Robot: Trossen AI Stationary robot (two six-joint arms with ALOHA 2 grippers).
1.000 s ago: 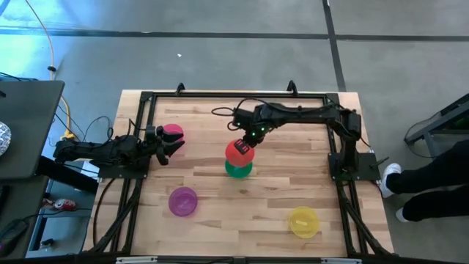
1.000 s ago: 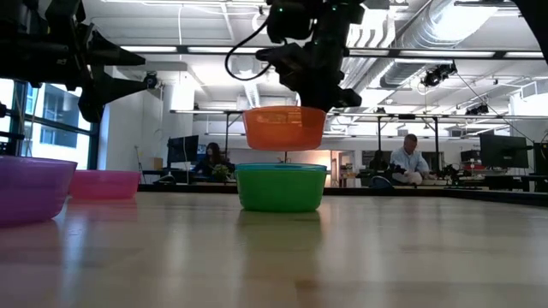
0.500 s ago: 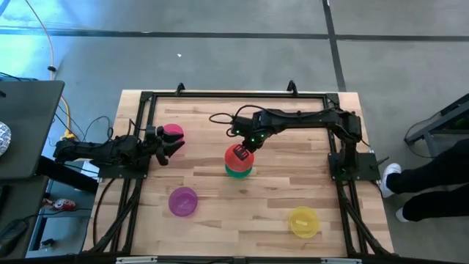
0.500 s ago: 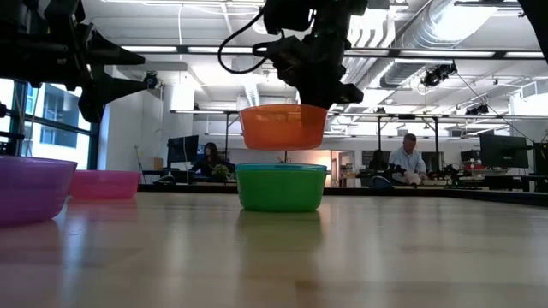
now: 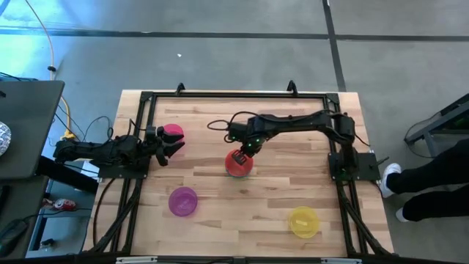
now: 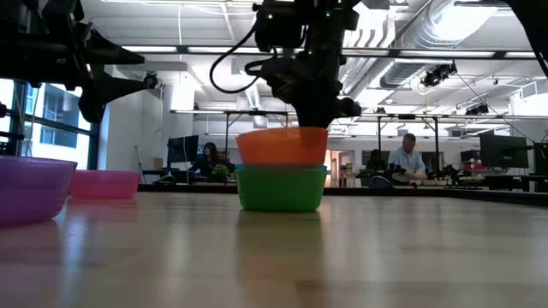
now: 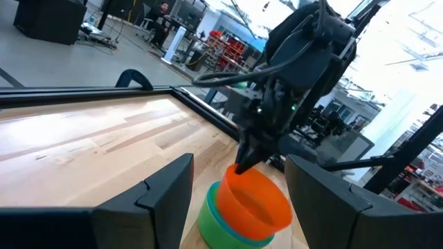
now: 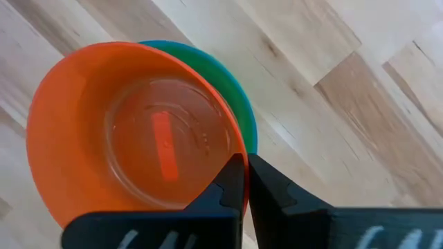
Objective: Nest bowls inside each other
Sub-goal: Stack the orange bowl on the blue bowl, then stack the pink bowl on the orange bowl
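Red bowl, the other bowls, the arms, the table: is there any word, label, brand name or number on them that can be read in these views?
None can be read.
Red bowl: a moulded mark shows through its bottom, too faint to read.
Right gripper, clamped on that bowl's rim: no lettering shows.
Green bowl, purple bowl, pink bowl, yellow bowl: plain.
Room behind the table in the low view: any signs there are too small to read.

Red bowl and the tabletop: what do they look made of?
Red bowl, pinched at its rim by the right gripper: likely thin translucent plastic, glossy, since its base shows through. Tabletop: pale wood planks with visible grain, smooth and slightly sheeny in the low view.
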